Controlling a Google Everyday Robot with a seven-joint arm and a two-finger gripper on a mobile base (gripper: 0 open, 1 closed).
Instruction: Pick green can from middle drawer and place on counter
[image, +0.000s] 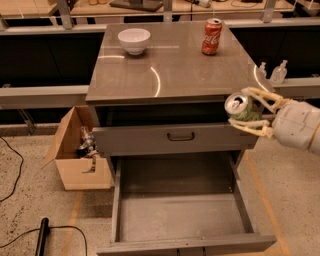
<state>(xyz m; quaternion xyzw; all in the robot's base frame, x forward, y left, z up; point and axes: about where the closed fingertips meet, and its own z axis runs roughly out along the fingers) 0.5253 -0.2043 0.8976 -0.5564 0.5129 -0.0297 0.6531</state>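
My gripper (245, 110) reaches in from the right and is shut on the green can (240, 107), holding it tilted with its silver top toward the camera. The can hangs in the air just off the right front corner of the counter (175, 65), slightly above its top surface. The middle drawer (180, 215) is pulled fully out below, and its grey floor is bare.
A white bowl (134, 40) and a red cola can (211, 36) stand at the back of the counter. A closed drawer front with a dark handle (180, 136) sits above the open one. An open cardboard box (80, 150) stands left of the cabinet. A black cable (42, 235) lies on the floor.
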